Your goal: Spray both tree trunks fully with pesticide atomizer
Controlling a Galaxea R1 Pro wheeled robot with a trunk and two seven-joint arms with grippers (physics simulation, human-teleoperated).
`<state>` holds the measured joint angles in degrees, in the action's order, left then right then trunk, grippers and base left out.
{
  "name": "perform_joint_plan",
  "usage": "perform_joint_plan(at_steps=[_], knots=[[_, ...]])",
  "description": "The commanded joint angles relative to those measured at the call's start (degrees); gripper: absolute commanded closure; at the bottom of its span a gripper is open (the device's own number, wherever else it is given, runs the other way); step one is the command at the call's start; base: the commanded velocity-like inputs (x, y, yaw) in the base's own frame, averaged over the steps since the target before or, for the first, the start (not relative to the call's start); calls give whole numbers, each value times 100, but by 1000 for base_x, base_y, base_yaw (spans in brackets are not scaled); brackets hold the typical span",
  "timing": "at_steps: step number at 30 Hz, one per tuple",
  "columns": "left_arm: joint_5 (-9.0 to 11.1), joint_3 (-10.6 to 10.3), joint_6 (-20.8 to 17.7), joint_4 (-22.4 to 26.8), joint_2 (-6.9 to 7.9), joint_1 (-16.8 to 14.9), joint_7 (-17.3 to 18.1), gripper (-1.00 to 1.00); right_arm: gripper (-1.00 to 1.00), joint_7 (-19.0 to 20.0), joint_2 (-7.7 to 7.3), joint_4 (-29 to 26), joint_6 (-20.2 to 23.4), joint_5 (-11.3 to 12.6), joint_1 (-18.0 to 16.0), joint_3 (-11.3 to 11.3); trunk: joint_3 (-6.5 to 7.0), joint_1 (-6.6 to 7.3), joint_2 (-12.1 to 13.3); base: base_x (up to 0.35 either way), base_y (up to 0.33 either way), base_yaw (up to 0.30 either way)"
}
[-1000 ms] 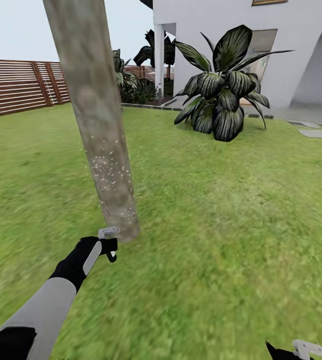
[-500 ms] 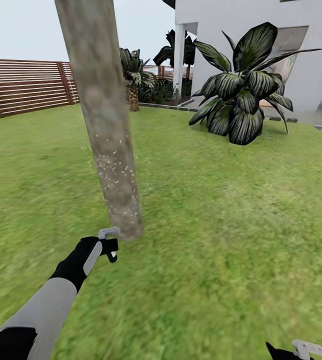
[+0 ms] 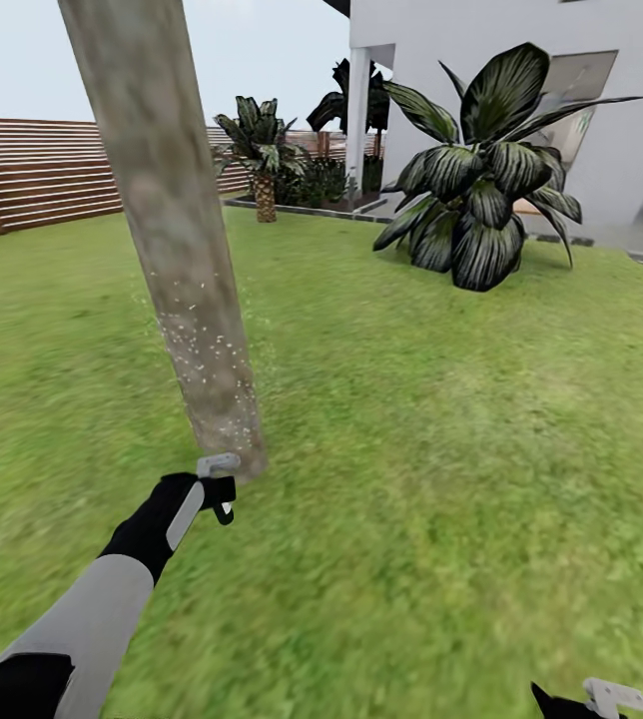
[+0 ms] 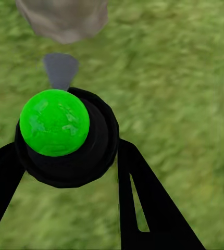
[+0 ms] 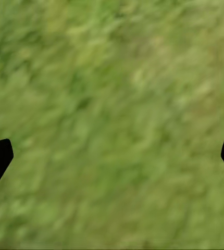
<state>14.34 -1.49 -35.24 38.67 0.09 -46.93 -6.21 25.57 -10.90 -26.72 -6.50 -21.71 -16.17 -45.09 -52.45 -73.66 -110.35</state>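
One tree's thick mottled grey-brown tree trunk (image 3: 177,250) leans up from the lawn just ahead and left of centre. Pale specks of pesticide (image 3: 205,350) dot its lower part. My left gripper (image 3: 219,491) is shut on the pesticide atomizer (image 4: 65,135), a dark bottle with a green spot. Its light grey trigger head (image 3: 218,464) points at the trunk's foot (image 4: 62,18), a short gap away. My right gripper (image 5: 112,156) hangs open over bare grass, low at the head view's right corner.
A low bush with broad dark leaves (image 3: 481,210) stands at the right in front of a white house (image 3: 621,130). A short palm (image 3: 262,150) and a brown slatted fence (image 3: 32,180) edge the far lawn. Grass stretches to the right of the trunk.
In the head view the trunk now lies further left, and more of the palm shows. Both arms keep their places in the picture.
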Motion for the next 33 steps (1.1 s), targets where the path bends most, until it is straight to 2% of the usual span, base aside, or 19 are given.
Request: perform_joint_plan(at_steps=[1,10,12,17,23,25,26,29,30,33], knots=[[-2,-1,0,-1,0,0,-3,100,-100,0,0,0,0,0,0,0,0,0,0,97,-274,238],[0,-1,2,-20,-12,0,-1,100,-100,1,0,0,0,1,0,0,0,0,0,20,-274,272],[0,-1,11,-51,-68,2,1,100,-100,1,0,0,2,6,-1,0,0,0,0,0,-274,189],[-1,-1,26,-27,-138,141,1,100,-100,1,9,7,9,26,0,-6,0,0,0,0,-274,27],[-8,-7,26,-64,-142,156,1,100,-100,1,7,212,1,11,0,-4,0,0,0,-21,-271,1],[-18,-15,31,-79,-159,251,5,100,-100,3,-8,218,-55,9,0,-8,0,0,0,-193,-211,0],[-57,-107,33,-60,-165,300,5,100,-100,2,-20,223,-130,9,0,-8,0,0,0,-259,-147,0],[-140,-657,55,-45,-160,353,5,100,-100,2,-48,222,-264,9,0,-10,0,0,0,-303,-57,0],[-152,-757,69,-80,-161,369,5,100,-100,1,-39,224,-279,9,0,-9,0,0,0,-205,-10,0],[-154,-817,200,-77,-132,461,6,100,-100,1,-28,225,-289,5,0,-7,0,0,0,-62,-3,0]])
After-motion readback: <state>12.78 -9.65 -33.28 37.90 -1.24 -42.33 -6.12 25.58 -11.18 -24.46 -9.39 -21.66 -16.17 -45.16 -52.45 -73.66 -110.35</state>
